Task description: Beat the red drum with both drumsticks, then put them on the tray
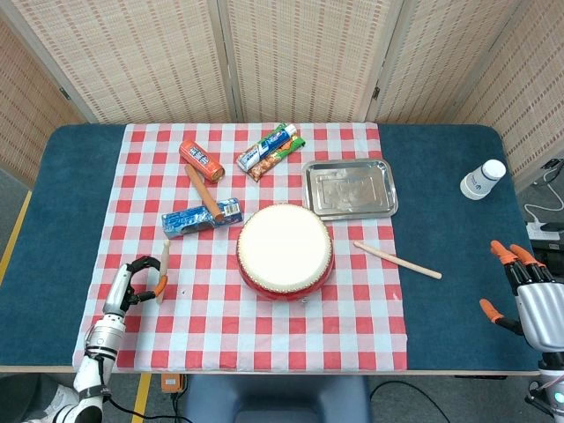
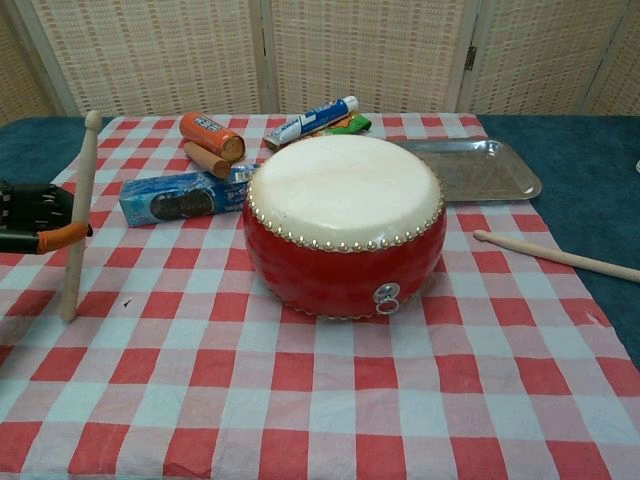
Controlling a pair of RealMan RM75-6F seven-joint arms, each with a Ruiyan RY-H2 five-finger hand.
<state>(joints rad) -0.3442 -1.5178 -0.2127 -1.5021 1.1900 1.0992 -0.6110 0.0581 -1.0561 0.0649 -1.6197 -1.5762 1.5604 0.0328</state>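
**A:** Chest view: the left hand point(image 2: 30, 222) is pinching one drumstick point(image 2: 78, 215) near upright, to the left of the red drum point(image 2: 345, 222). That light pinch is risking a slip.

**B:** Agreed. The right hand point(image 1: 536, 295) is hanging open, holding nothing, with the second drumstick point(image 1: 397, 260) lying well to its left. A swing could clip the tray point(image 1: 350, 188) beyond.

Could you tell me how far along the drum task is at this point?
Early. In hand: the left hand holds one drumstick, raised nearly upright left of the red drum. Left: the second drumstick lies on the table right of the drum, apart from the right hand, which is open and holds nothing. The tray holds no sticks, so drumming and tidying remain.
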